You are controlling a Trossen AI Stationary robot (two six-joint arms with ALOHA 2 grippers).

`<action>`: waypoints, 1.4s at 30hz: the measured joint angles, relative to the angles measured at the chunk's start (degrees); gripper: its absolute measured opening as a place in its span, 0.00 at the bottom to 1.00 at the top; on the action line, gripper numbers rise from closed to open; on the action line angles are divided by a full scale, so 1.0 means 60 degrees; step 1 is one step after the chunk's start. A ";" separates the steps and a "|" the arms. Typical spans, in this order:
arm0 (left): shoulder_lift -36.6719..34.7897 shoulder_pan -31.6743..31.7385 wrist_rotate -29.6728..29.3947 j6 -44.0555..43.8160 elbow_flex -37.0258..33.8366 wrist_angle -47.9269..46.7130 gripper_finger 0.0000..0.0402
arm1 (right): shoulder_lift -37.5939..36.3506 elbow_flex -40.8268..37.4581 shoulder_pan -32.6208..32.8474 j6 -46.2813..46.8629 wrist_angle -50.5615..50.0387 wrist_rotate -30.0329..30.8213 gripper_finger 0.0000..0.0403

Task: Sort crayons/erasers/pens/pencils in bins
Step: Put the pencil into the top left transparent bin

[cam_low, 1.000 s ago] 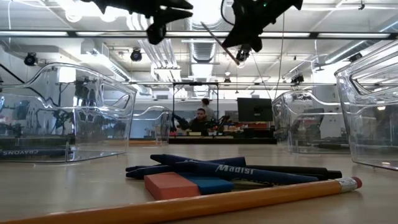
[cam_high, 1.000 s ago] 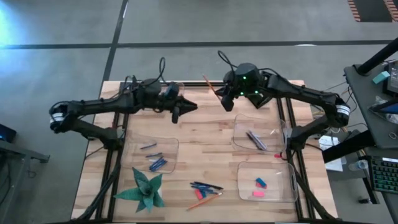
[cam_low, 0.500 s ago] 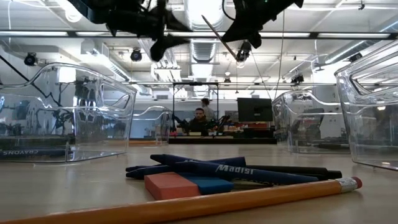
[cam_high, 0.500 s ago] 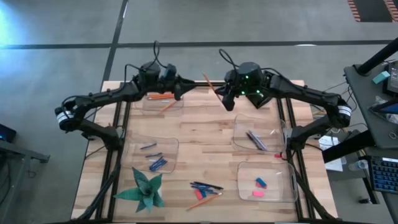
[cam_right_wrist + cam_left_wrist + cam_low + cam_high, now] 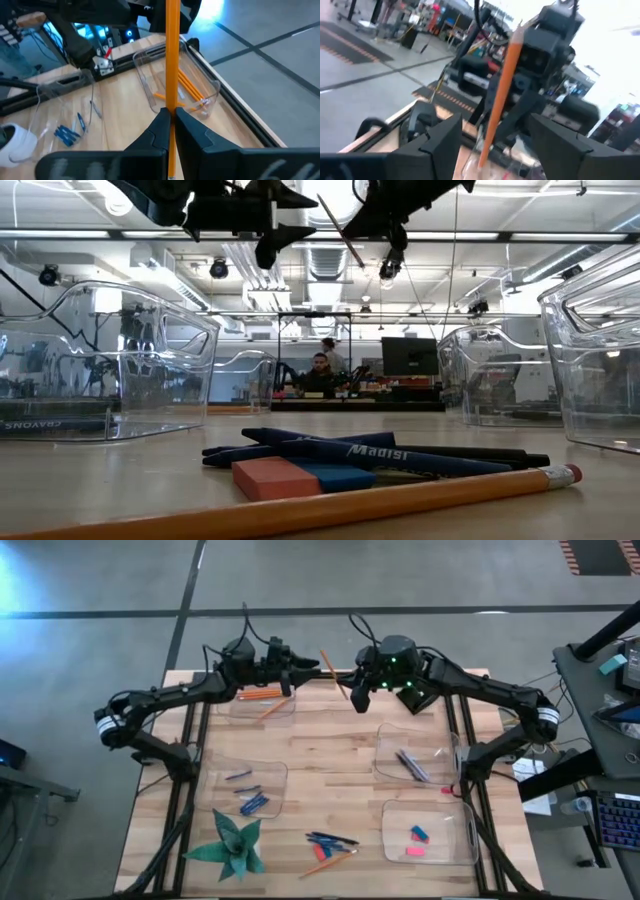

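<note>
Mid-air handover above the far edge of the tabletop (image 5: 330,770): right tool (image 5: 352,692) clamped tight on a long orange pencil (image 5: 330,670), held steeply tilted with its upper end toward the left tool (image 5: 297,668). Left tool about half open and holding nothing, its fingers (image 5: 437,145) to either side of the shaft in the left wrist view, not touching it. To do this well: bring the left tool in square to the shaft, close on bare wood clear of the right tool's pinch point, squeeze fully before any release on the right, then loosen the right tool without twisting or dragging the stick. Likely destination: the far-left bin (image 5: 236,712), just under the left tool and already holding other pencils (image 5: 258,695); best lowered close above it before letting go, to avoid a bounce over the rim. Elsewhere, pens (image 5: 412,765) lying in the far-right bin (image 5: 385,732), erasers (image 5: 417,835) in the near-right bin (image 5: 392,852), crayons (image 5: 250,802) in the near-left bin (image 5: 215,775), and a mixed heap (image 5: 330,840) waiting near the front edge beside a green plant. Against a second ago: left tool then nearly shut and nearer the middle of the tabletop, now swung out to the far edge and opened partway; right tool and pencil shifted slightly leftward to meet it; bins and heap unchanged.
</note>
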 joint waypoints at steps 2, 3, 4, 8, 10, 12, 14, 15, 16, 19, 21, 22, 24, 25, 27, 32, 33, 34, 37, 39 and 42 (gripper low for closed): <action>0.0079 -0.0018 -0.0007 -0.0043 0.0004 0.0420 0.54 | 0.0000 0.0024 0.0018 0.0177 0.0043 0.0000 0.03; 0.0123 -0.0032 -0.0016 -0.0047 0.0017 0.0558 0.54 | 0.0000 0.0025 0.0027 0.0250 0.0066 0.0002 0.03; 0.0162 -0.0036 -0.0055 -0.0050 0.0024 0.0582 0.54 | 0.0000 0.0025 0.0038 0.0278 0.0129 0.0001 0.03; 0.0324 -0.0096 -0.0317 -0.0069 0.0104 0.0792 0.54 | 0.0000 0.0025 0.0062 0.0607 0.0450 0.0000 0.03; 0.0409 -0.0185 -0.0338 -0.0068 0.0182 0.0815 0.54 | 0.0000 0.0025 0.0064 0.0803 0.0595 0.0000 0.03; 0.0522 -0.0295 -0.0331 -0.0054 0.0229 0.0888 0.54 | 0.0000 0.0025 0.0080 0.0965 0.0777 0.0002 0.03; 0.0653 -0.0408 -0.0324 -0.0050 0.0265 0.1157 0.54 | 0.0000 0.0025 0.0080 0.0969 0.0874 0.0004 0.03; 0.0698 -0.0440 -0.0315 -0.0053 0.0266 0.1284 0.54 | 0.0000 0.0025 0.0080 0.0990 0.0936 0.0004 0.03; 0.0735 -0.0470 -0.0318 -0.0057 0.0266 0.1431 0.54 | 0.0000 0.0025 0.0080 0.1039 0.0959 0.0004 0.03; 0.0757 -0.0527 -0.0331 -0.0058 0.0266 0.1548 0.54 | 0.0000 0.0025 0.0080 0.1109 0.0959 0.0001 0.03; 0.0757 -0.0576 -0.0328 -0.0046 0.0266 0.1547 0.54 | 0.0000 0.0025 0.0080 0.1107 0.0965 0.0004 0.03; 0.0757 -0.0579 -0.0328 -0.0043 0.0266 0.1547 0.54 | 0.0000 0.0025 0.0080 0.1107 0.0965 0.0004 0.03; 0.0757 -0.0586 -0.0330 -0.0043 0.0287 0.1563 0.54 | 0.0000 0.0025 0.0080 0.1113 0.0965 0.0004 0.03; 0.0758 -0.0586 -0.0377 -0.0039 0.0298 0.1568 0.54 | 0.0000 0.0025 0.0080 0.1114 0.0965 0.0002 0.03; 0.0802 -0.0583 -0.0610 -0.0036 0.0299 0.1614 0.54 | 0.0000 0.0025 0.0080 0.1110 0.0972 0.0004 0.03; 0.1012 -0.0586 -0.0907 -0.0039 0.0324 0.1762 0.54 | 0.0000 0.0025 0.0080 0.1119 0.1009 0.0001 0.03; 0.1072 -0.0601 -0.0910 -0.0036 0.0373 0.1825 0.54 | 0.0000 0.0025 0.0080 0.1118 0.1010 0.0004 0.03; 0.1120 -0.0605 -0.0913 -0.0039 0.0406 0.1821 0.54 | 0.0000 0.0025 0.0080 0.1117 0.1008 0.0004 0.03; 0.1268 -0.0605 -0.0911 -0.0038 0.0481 0.1809 0.52 | 0.0000 0.0025 0.0080 0.1110 0.1005 0.0002 0.03; 0.1337 -0.0605 -0.0910 -0.0039 0.0486 0.1935 0.49 | 0.0000 0.0025 0.0080 0.1107 0.0999 0.0004 0.03; 0.1391 -0.0608 -0.0907 -0.0036 0.0492 0.2206 0.41 | 0.0000 0.0025 0.0080 0.1103 0.0961 0.0004 0.03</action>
